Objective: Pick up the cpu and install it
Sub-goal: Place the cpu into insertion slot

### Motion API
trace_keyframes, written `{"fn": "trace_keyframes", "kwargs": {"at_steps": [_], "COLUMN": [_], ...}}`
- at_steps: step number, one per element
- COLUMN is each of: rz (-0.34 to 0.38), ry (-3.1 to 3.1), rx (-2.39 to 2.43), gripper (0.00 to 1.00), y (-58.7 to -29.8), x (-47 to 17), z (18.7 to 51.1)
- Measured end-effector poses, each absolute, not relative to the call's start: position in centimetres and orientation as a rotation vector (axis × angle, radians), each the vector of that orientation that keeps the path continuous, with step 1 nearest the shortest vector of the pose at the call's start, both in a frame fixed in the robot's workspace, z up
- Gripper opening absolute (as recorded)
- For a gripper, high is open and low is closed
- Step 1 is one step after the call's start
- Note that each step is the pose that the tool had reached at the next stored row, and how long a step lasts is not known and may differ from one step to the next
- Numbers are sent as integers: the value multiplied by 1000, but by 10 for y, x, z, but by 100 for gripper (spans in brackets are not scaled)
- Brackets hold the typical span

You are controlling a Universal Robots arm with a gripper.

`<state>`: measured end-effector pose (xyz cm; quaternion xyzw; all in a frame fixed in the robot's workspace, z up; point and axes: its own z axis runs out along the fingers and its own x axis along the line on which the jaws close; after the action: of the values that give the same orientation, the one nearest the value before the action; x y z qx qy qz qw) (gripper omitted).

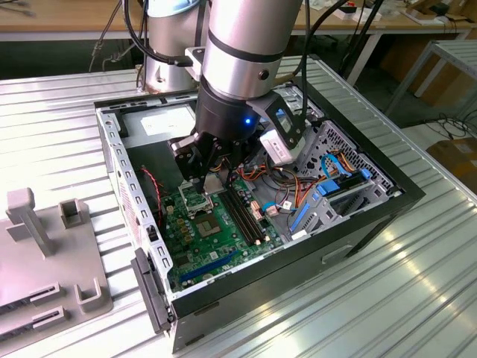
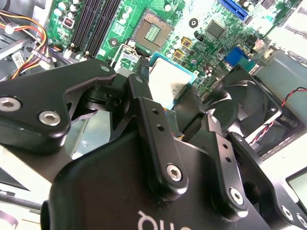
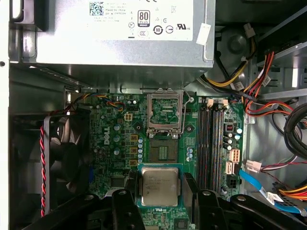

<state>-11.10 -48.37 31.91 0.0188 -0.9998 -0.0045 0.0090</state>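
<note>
The cpu [image 3: 159, 186] is a small flat square chip with a silver-grey top, held level between two black fingers [image 3: 128, 199]. My gripper [image 3: 159, 192] is shut on its two opposite edges. It hangs above the green motherboard [image 3: 115, 139], close beside the open socket [image 3: 163, 152], whose metal lid [image 3: 165, 111] is flipped up toward the power supply. The second wrist view has the cpu [image 2: 168, 81] between the fingers, with the socket [image 2: 152, 32] beyond it. In the exterior view my gripper [image 1: 211, 177] is lowered into the open computer case [image 1: 246, 298] over the board.
A grey power-supply box [image 3: 120, 33] sits behind the socket. A black fan [image 3: 62, 153] with a red-black wire lies on one side, memory slots [image 3: 211, 143] and bundled cables [image 3: 259, 76] on the other. Grey fixtures [image 1: 45, 253] stand at the exterior view's left.
</note>
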Motion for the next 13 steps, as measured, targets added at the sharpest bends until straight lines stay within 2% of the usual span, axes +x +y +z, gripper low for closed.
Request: {"fn": "trace_keyframes", "kwargs": {"at_steps": [13], "rz": [-14], "ry": [-3123], "rx": [55], "gripper": [47], "y": [-482], "x": [-103], "z": [305]}}
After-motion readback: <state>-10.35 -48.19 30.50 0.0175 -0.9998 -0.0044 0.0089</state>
